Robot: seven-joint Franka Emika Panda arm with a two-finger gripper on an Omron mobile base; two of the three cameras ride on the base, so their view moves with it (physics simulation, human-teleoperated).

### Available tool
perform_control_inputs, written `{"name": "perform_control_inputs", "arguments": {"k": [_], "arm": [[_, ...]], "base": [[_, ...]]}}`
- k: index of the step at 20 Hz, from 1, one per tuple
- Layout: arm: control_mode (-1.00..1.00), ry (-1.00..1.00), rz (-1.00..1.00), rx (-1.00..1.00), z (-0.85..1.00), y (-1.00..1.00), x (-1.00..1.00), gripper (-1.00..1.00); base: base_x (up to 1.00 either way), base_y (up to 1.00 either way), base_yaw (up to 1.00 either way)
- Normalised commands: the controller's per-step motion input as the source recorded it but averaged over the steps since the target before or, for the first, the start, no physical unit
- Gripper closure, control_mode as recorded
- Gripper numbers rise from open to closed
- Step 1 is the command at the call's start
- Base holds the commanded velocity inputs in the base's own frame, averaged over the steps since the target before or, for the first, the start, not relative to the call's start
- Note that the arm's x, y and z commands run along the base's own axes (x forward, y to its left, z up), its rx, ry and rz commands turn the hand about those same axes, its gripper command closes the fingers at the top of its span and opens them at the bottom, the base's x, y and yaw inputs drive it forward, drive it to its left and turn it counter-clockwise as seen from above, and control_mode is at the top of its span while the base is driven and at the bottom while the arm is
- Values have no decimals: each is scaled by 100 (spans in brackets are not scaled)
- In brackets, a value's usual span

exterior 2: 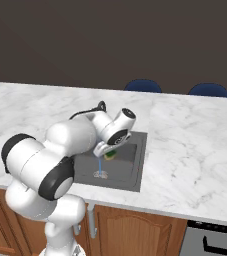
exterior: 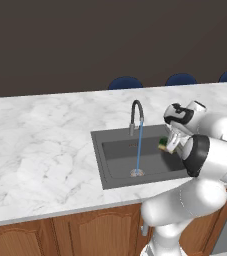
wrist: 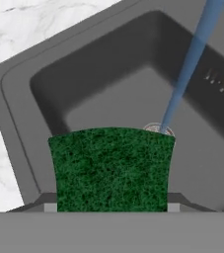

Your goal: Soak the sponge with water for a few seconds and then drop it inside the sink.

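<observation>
Gripper [exterior: 168, 145] clamped on the green sponge [wrist: 111, 169], held above the dark sink [wrist: 19, 123] basin, with the thin blue water [wrist: 185, 74] stream falling just beyond the sponge, apart from it.

We are counting one sponge [wrist: 111, 170], green on top, and it is sitting in the one claw [exterior: 169, 145] we are seeing. We are counting one stream of water [exterior: 139, 147] and one faucet [exterior: 136, 116], both belonging to the one sink [exterior: 99, 159] with its single round drain [exterior: 136, 173]. We are seeing one marble tabletop [exterior: 40, 150]. Behind it, we are counting three blue chair backs [exterior: 125, 83] in the left base view.
</observation>
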Motion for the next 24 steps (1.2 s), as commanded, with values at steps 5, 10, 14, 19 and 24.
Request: {"name": "perform_control_inputs", "arguments": {"k": [5, 10, 14, 19, 24], "arm": [[-100, -13, 0, 12, -15, 24, 24, 100], [-100, -5, 0, 12, -4, 11, 12, 100], [-100, 0, 0, 0, 0, 0, 2, 100], [-100, 0, 0, 0, -1, 0, 20, 100], [-100, 0, 0, 0, -17, 0, 27, 100]], "base": [[0, 0, 0], [0, 0, 0], [0, 0, 0], [0, 0, 0], [0, 0, 0]]}}
